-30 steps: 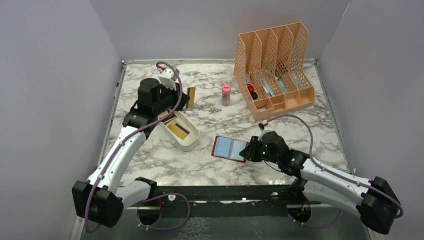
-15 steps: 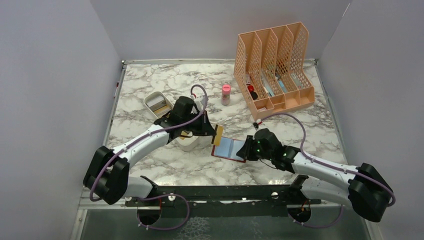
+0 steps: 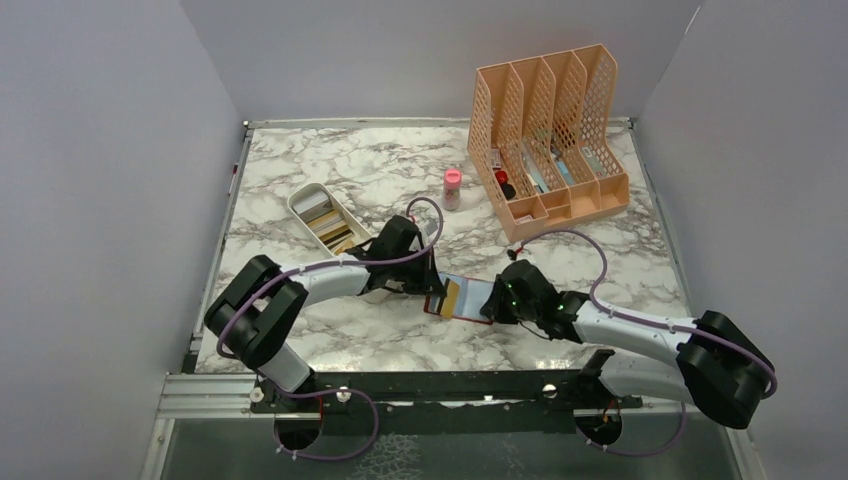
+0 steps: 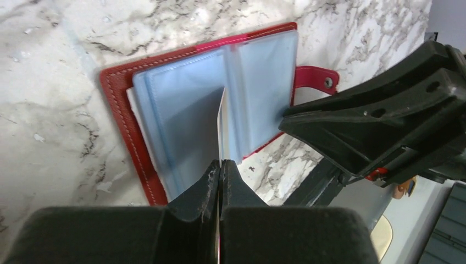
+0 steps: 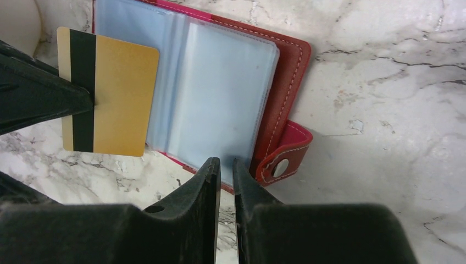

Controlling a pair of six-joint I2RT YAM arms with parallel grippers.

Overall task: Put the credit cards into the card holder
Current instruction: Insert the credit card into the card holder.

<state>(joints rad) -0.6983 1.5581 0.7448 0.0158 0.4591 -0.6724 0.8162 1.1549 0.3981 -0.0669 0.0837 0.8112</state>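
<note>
View from above: a thin gold plastic credit card (image 3: 450, 297) is held by the left gripper (image 3: 437, 289) over the open red leather card holder (image 3: 472, 301). The right gripper (image 3: 493, 303) is at the holder's right end.

Left wrist view: the fingers (image 4: 199, 193) are clamped on the card's long edge. The card is judged light, stiff and slick, best pinched by one edge.

Right wrist view: the right fingers (image 5: 199, 192) are nearly together at the holder's edge. Whether a sleeve is pinched cannot be told.
</note>
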